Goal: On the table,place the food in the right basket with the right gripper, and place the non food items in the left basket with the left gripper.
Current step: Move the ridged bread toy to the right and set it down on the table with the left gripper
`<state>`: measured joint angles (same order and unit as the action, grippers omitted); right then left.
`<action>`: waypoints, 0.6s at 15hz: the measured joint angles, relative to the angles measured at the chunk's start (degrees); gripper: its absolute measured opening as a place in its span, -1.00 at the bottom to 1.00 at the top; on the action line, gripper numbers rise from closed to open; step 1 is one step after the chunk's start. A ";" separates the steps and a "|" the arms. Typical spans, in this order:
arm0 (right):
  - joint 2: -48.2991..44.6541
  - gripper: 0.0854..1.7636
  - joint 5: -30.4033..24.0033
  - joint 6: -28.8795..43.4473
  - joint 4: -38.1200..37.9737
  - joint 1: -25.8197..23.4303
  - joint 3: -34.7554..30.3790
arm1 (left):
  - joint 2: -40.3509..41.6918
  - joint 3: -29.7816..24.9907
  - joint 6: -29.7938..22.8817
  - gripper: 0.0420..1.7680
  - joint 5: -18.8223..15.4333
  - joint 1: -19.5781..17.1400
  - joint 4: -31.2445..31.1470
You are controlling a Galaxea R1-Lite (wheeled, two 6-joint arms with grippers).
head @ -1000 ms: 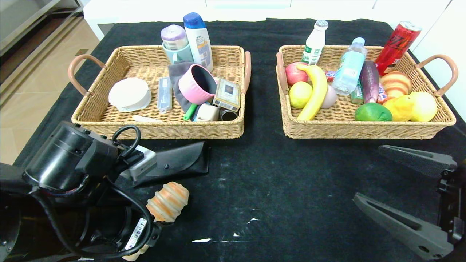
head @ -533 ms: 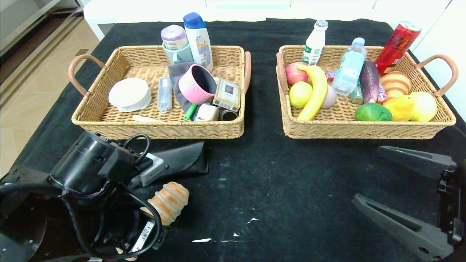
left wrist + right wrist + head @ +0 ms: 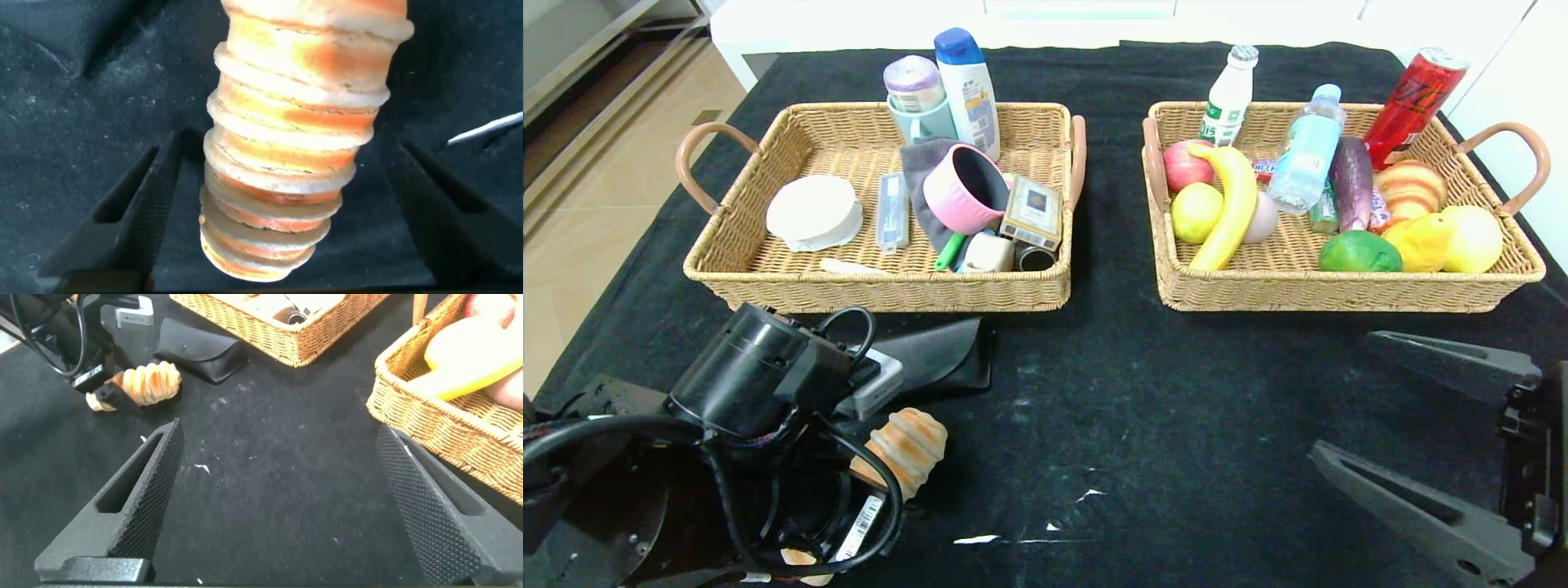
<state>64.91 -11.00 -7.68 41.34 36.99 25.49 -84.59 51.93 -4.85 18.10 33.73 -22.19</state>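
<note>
A ridged orange-and-cream bread roll [image 3: 905, 447] lies on the black table [image 3: 1143, 408] at the near left. My left gripper [image 3: 283, 143] is open and straddles the roll [image 3: 286, 155], with a gap on each side. In the head view its wrist hides the fingers. The black glasses case [image 3: 935, 355] lies just beyond, partly under that arm. The pink saucepan [image 3: 964, 192] and card box [image 3: 1033, 214] are in the left basket [image 3: 882, 287]. The banana [image 3: 1233, 204] and water bottle [image 3: 1307, 155] are in the right basket [image 3: 1339, 290]. My right gripper [image 3: 1343, 392] hovers open at the near right, holding nothing.
Both baskets are crowded: shampoo bottle [image 3: 968, 86], mug, white lidded tub [image 3: 813, 212] on the left; fruit, another striped roll [image 3: 1409, 186], milk bottle and red can [image 3: 1413, 94] on the right. White scuffs [image 3: 1013, 539] mark the cloth near the front edge.
My left arm has moved down over the roll, covering more of the glasses case. The roll, the case and my right gripper have not moved.
</note>
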 joint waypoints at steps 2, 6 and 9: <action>0.05 0.94 0.02 0.00 0.00 0.00 0.00 | -0.13 -0.15 0.00 0.36 0.09 -0.05 0.06; 0.10 0.94 0.00 0.02 -0.05 0.24 -0.17 | -0.20 -1.05 -0.02 -0.11 0.17 -0.11 0.78; 0.13 0.94 0.02 -0.02 0.00 0.39 -0.22 | -0.22 -0.95 0.04 -0.59 0.22 -0.16 0.74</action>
<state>65.05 -10.97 -7.70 41.34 37.38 25.27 -84.81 50.98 -4.82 18.32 33.57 -21.44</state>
